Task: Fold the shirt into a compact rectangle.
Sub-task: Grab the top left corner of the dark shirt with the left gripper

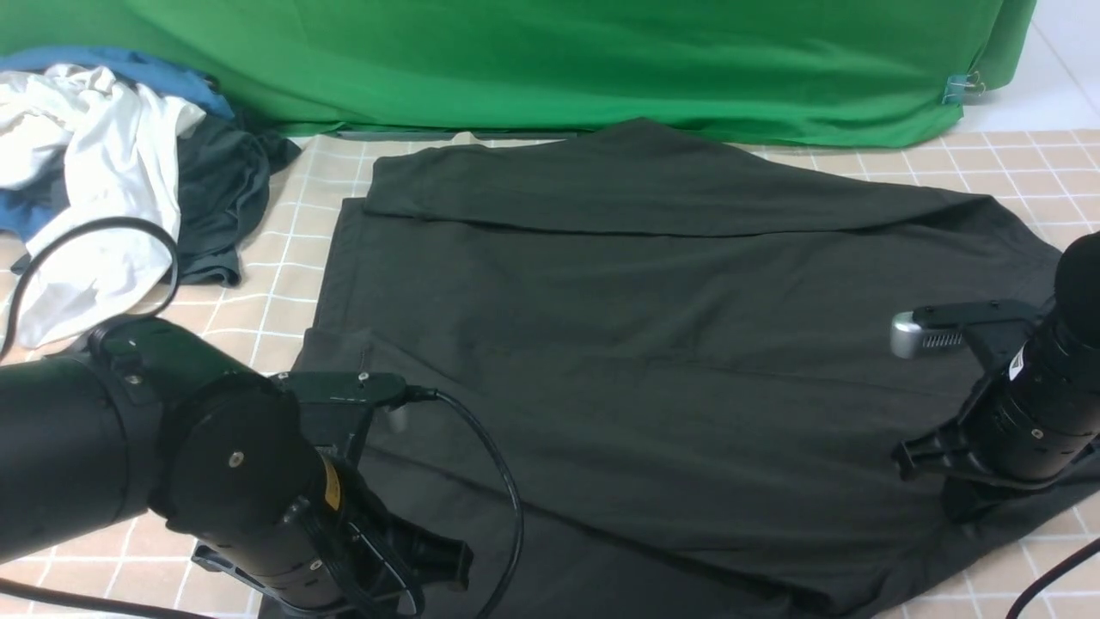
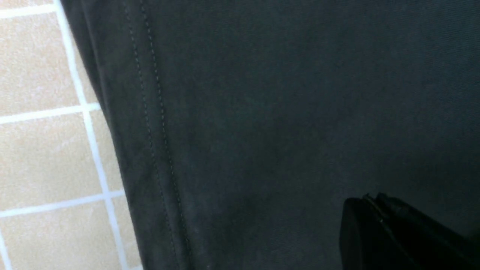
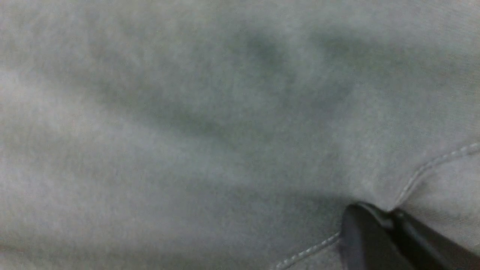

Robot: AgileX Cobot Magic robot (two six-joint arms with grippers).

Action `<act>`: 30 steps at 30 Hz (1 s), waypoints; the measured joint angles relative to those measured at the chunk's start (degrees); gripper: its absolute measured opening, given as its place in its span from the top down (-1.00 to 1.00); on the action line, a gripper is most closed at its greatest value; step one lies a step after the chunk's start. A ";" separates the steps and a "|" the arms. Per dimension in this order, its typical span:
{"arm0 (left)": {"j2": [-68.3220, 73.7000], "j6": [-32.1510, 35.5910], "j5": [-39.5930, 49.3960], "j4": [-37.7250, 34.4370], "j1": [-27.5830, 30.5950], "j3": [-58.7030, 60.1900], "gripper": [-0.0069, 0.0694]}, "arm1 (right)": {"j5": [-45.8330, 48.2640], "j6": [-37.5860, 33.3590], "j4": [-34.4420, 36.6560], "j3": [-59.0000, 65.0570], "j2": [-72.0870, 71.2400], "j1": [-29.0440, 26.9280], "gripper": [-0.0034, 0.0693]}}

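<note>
Black cotton fills the front view: the shirt (image 1: 653,361) lies spread over the tile-patterned worktop (image 1: 1031,172), a fold along its far edge. The left arm (image 1: 172,456) sits low at its near-left corner, the right arm (image 1: 1023,404) at its right edge. Left wrist view: the left claw (image 2: 369,198) is closed above the fabric; whether it pinches cloth, I cannot tell. Right wrist view: the right claw (image 3: 388,213) is clamped on the shirt's stitched seam.
</note>
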 joint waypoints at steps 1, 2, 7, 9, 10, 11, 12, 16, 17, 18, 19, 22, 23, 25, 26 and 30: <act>0.00 0.00 0.00 0.00 0.00 0.00 0.79 | 0.25 -0.44 0.00 -0.06 -0.05 0.00 0.77; 0.00 -0.01 0.00 0.00 0.00 0.00 0.79 | 0.31 -0.76 0.00 -0.06 -0.24 0.00 0.77; 0.00 -0.01 0.05 0.00 0.00 0.00 0.79 | 4.77 -1.44 -0.78 0.68 -3.96 0.00 0.78; 0.00 -0.01 0.16 0.00 0.00 0.00 0.79 | 6.16 -1.55 -0.91 1.24 -6.51 -0.05 0.78; 0.00 -0.01 0.24 0.00 0.00 0.00 0.79 | 7.31 -1.70 -1.16 1.91 -8.38 -0.05 0.78; 0.00 -0.01 0.24 0.00 0.00 0.00 0.79 | 7.81 -1.74 -1.31 2.57 -9.71 -0.10 0.78; 0.00 -0.01 0.29 0.00 0.00 0.00 0.79 | 8.12 -1.74 -1.37 3.09 -10.72 -0.10 0.78; 0.00 -0.01 0.66 0.00 0.00 0.00 0.79 | 9.22 -1.74 -2.56 6.02 -12.00 -0.10 0.78; 0.00 0.05 0.86 0.00 0.00 0.00 0.79 | 9.27 -1.62 -3.06 6.83 -12.00 -0.10 0.78; 0.00 0.19 1.14 0.00 0.00 0.00 0.79 | 9.27 -1.24 -3.86 7.54 -12.00 -0.10 0.78; 0.00 0.25 1.31 0.00 0.00 0.00 0.79 | 9.27 -0.74 -4.31 8.11 -12.00 -0.10 0.78; 0.00 0.58 1.72 0.19 0.00 0.00 0.79 | 8.91 -0.34 -5.76 9.22 -12.00 -0.10 0.78; 0.00 0.58 1.72 0.19 0.00 0.00 0.79 | 8.91 -0.34 -5.76 9.29 -12.00 -0.10 0.78; 0.00 0.58 1.72 0.26 0.00 0.00 0.79 | 7.89 0.08 -6.48 9.84 -12.00 -0.10 0.74; 0.00 0.58 1.72 0.26 0.00 0.00 0.79 | 7.71 0.64 -6.56 10.04 -12.00 -0.10 0.71; 0.00 0.58 2.44 0.95 0.00 -0.20 0.79 | 8.45 1.36 -7.72 10.20 -12.00 -0.10 0.29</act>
